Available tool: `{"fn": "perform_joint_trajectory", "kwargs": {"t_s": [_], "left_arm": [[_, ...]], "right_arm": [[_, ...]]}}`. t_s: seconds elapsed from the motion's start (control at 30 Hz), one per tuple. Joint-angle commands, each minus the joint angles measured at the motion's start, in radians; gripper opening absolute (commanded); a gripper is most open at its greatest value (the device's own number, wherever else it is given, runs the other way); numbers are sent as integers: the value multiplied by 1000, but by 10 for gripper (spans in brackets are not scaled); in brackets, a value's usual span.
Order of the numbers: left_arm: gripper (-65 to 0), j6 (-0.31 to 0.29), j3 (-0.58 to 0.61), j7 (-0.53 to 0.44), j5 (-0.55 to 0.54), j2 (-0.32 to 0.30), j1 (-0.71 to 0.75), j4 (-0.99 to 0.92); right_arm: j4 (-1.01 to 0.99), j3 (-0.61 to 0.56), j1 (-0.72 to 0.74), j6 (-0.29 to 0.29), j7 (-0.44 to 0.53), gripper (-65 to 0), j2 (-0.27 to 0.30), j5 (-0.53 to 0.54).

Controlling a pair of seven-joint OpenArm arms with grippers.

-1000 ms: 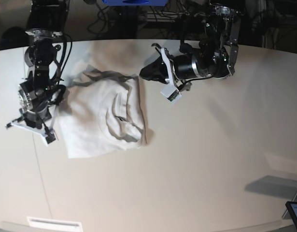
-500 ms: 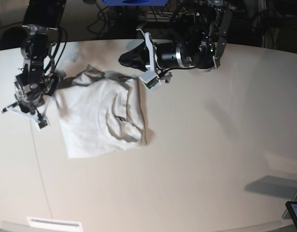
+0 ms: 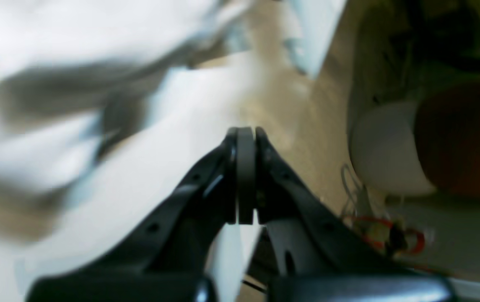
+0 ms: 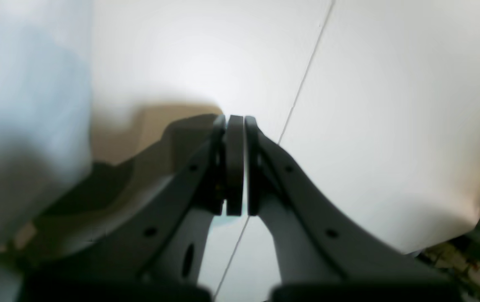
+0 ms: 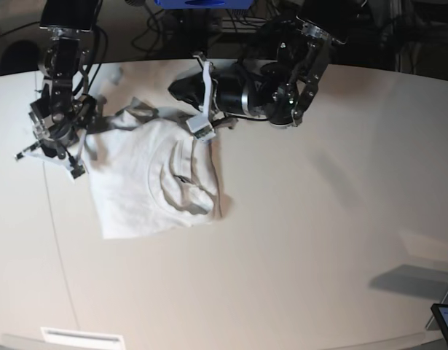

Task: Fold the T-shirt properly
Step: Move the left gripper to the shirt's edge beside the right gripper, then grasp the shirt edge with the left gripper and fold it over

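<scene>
The white T-shirt (image 5: 147, 182) lies partly folded and wrinkled on the table's left half, with a bunched part at its far edge. My left gripper (image 5: 178, 89) is shut and hovers at the shirt's far right corner. In the left wrist view its jaws (image 3: 246, 131) are pressed together with nothing between them, and blurred T-shirt cloth (image 3: 97, 50) lies to their left. My right gripper (image 5: 52, 149) is shut beside the shirt's left edge. In the right wrist view its jaws (image 4: 234, 119) meet over bare table, with T-shirt cloth (image 4: 22, 84) blurred at the left.
A thin seam line (image 5: 60, 240) runs down the tabletop on the left. Cables and dark equipment (image 5: 231, 22) sit behind the table's far edge. A dark device (image 5: 446, 321) stands at the front right corner, and a white label (image 5: 81, 337) lies at the front edge.
The left arm has swung left, from beside the shirt's right edge to its far right corner. The right arm has moved back along the shirt's left side. Both grippers stayed shut.
</scene>
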Motion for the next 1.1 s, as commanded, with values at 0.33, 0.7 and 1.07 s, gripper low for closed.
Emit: {"fn": "perform_joint_trajectory", "kwargs": {"t_s": [0.33,0.7,1.07], "left_arm": [[-650,-9,36,-17,-24,8,-94,-139],[-650,-9,26,-23,-19,8,-199,-230],[-650,-6,26,-29,-17,46,-400,-394]], "right_arm": [[17,3,26,30,10,-638,4,-5],[21,0,-2,38,11,-638,-16,-5],[78,-180,-46,163,0,-640,-18,-8]]}}
